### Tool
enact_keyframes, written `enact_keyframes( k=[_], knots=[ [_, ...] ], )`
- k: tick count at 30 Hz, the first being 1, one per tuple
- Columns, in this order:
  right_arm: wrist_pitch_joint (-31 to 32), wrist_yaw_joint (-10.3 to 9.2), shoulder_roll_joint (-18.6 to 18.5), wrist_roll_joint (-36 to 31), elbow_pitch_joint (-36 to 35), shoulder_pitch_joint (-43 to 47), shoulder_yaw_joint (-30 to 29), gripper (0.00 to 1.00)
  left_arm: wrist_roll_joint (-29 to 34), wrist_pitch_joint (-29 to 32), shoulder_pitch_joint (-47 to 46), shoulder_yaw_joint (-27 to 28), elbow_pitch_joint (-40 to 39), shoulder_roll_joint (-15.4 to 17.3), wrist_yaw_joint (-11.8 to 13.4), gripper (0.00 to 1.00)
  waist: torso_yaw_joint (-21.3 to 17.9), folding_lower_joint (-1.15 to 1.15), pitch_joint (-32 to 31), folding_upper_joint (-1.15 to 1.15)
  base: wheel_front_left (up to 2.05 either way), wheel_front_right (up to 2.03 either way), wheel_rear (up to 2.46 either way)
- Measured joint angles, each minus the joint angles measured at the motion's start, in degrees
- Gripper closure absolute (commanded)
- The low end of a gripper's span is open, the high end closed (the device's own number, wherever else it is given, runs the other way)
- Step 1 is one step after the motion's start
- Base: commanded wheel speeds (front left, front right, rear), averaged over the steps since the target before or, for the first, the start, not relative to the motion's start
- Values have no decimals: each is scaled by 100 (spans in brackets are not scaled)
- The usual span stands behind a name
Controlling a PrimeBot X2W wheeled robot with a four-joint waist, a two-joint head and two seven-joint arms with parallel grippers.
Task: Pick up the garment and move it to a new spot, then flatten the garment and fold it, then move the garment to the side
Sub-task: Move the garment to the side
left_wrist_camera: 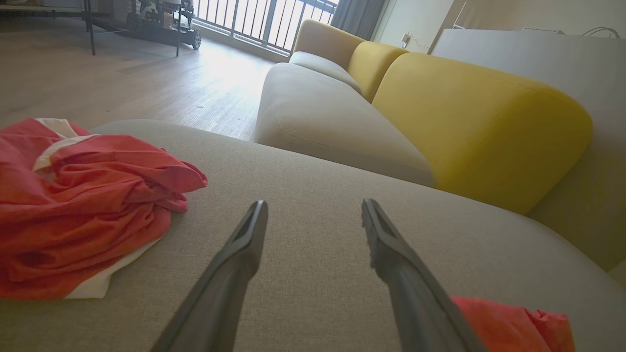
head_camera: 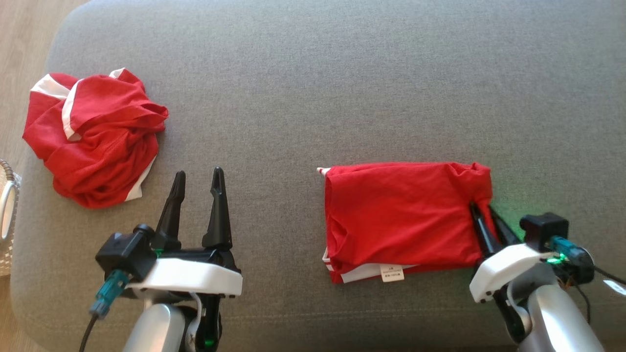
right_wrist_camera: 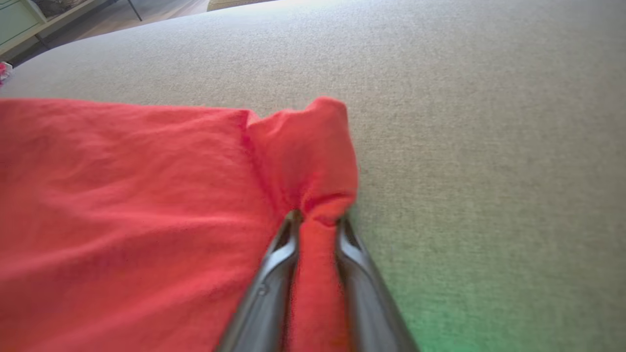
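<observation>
Red folded garment [head_camera: 401,215] nipped in rt pincer [head_camera: 482,208], lt pincer [head_camera: 199,172] open

Matt cloth garment [head_camera: 401,215], coarse-woven cushion [head_camera: 313,73]

Seen from the middle of the grey cushion [head_camera: 313,88], bare fabric runs from 10 round to 2 o'clock. A crumpled red heap [head_camera: 93,137] blocks 9 o'clock; the folded garment [head_camera: 401,220] (its edge pinched by the right gripper [head_camera: 481,208]) fills 4 o'clock. Between them a lane opens toward 6.
</observation>
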Motion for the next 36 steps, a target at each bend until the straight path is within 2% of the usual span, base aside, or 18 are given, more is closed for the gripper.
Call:
enact_keyframes(
  k=[7,11,17,20,23,29,33,36],
  knots=[
    [-205,1,-226,-519,-19,-131,266,100,57,0,1,14,1,1,-1,0,-116,0,-11,0,0,0,0],
    [-208,1,-498,-722,-185,-442,582,100,167,0,-8,3,1,1,-18,0,-278,0,53,0,0,0,0],
    [-42,1,-1334,-697,-358,-1401,1058,100,748,-1,-477,47,21,2,-244,0,-559,0,397,0,0,0,0],
    [22,1,-1788,-461,-308,-2033,1157,100,940,-1,-883,115,22,-1,-441,0,-705,0,666,0,0,0,0],
    [78,1,-2104,-118,-130,-2686,1205,100,1148,-12,-1228,193,24,-5,-635,0,-857,0,966,0,0,0,0],
    [46,1,-2596,56,560,-3783,1046,100,1585,-15,-2227,67,33,59,-1034,0,-1178,0,1631,0,0,0,0],
    [-86,2,-2653,99,982,-4251,955,100,1211,-15,-2847,54,22,46,-1141,0,-1431,0,2030,0,0,0,0],
    [-214,2,-2664,132,1216,-4521,859,100,1225,-15,-3283,25,-29,80,-1168,0,-1646,0,2287,0,0,0,0]
  ],
)
